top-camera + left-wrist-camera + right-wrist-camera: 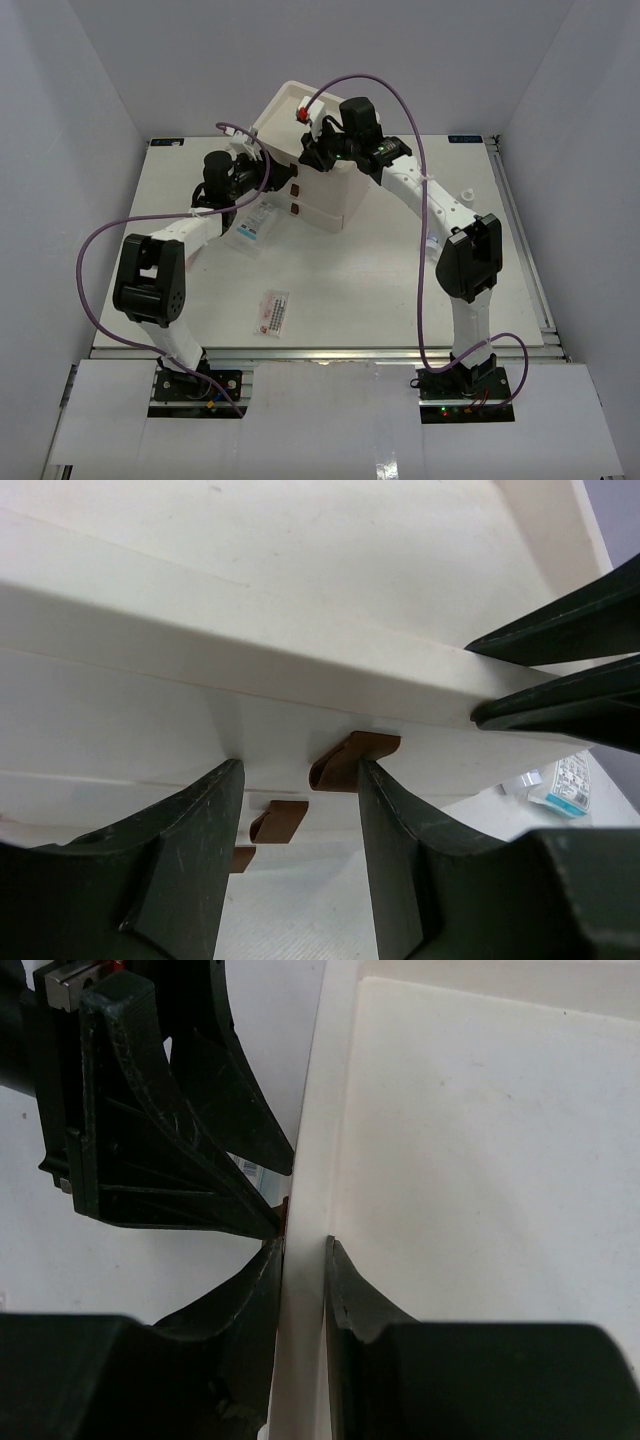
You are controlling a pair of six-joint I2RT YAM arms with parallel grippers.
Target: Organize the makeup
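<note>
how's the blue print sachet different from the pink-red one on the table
The blue-print sachet lies far back, right beside the cream drawer box; the pink-red sachet lies alone, nearer the arm bases. The print is blue on one and pink-red on the other. The blue-print sachet looks somewhat larger than the pink-red sachet. Both are flat, clear and lie loose on the table.

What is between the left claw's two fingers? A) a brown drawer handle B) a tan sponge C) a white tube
A: in the left wrist view, the left claw has its fingers open on either side of the brown drawer handle on the cream box.
</note>
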